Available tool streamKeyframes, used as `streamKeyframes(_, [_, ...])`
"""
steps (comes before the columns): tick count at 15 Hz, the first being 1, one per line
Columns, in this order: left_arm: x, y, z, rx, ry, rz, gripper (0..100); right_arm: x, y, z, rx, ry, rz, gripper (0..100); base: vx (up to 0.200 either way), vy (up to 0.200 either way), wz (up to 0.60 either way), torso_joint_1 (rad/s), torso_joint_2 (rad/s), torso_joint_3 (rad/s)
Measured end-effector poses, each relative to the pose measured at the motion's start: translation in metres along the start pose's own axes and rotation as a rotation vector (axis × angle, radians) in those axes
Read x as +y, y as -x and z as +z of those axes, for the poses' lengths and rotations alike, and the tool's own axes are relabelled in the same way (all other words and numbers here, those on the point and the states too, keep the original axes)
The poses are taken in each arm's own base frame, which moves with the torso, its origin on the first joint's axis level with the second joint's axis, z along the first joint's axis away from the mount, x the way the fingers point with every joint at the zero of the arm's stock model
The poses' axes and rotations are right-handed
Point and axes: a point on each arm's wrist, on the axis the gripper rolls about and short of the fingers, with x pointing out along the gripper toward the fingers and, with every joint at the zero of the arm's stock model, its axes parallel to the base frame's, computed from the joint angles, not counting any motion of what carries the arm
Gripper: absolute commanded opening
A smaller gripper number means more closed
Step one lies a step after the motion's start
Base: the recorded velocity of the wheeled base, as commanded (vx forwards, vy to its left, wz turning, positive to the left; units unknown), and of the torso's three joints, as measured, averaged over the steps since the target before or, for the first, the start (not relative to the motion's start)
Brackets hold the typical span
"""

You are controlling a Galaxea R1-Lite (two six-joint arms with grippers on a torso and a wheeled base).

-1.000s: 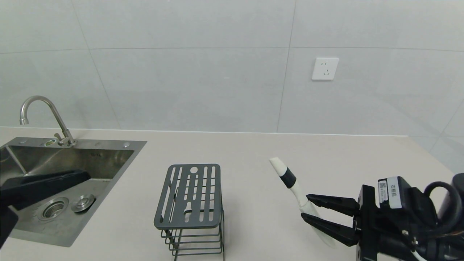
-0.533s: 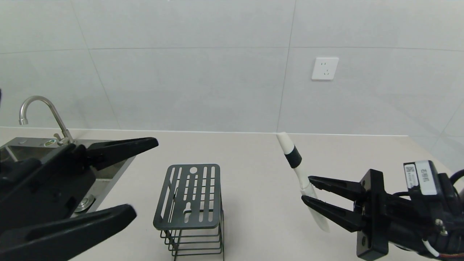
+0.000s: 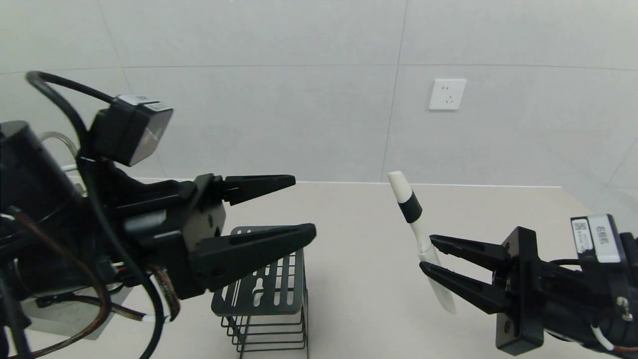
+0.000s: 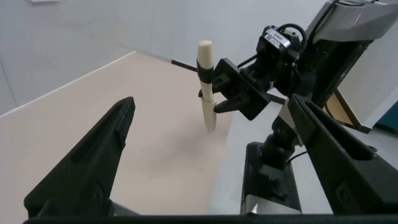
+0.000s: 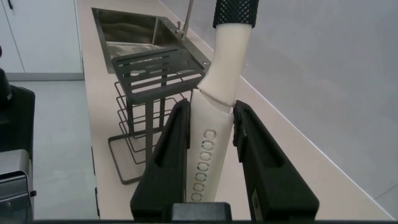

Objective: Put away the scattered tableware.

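While the right gripper point(image 3: 426, 253) pinches a white utensil point(image 3: 417, 228) aloft at the right of the head view, the carrying step looks to be in hand. The utensil's long axis runs steeply, with the black-banded handle up toward the wall and the pale tip down toward the lower right. The left gripper point(image 3: 304, 206) hangs spread over the dark slotted rack point(image 3: 269, 294) on the worktop point(image 3: 359, 279), lower centre. In the left wrist view the utensil stands near upright, held mid-length. In the right wrist view both fingers press its perforated lower part, with the rack beyond. The next move probably calls for a handover of the utensil to the open left gripper.
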Motion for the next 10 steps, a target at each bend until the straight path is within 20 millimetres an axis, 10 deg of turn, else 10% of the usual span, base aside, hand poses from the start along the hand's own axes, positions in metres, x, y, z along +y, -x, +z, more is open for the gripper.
streamKeyframes(10, [0.021, -0.065, -0.023, -0.010, -0.006, -0.068, 100, -0.008, -0.003, 0.001, -0.001, 0.010, -0.037, 0, 0.000, 0.000, 0.00, 0.000, 0.00, 0.000])
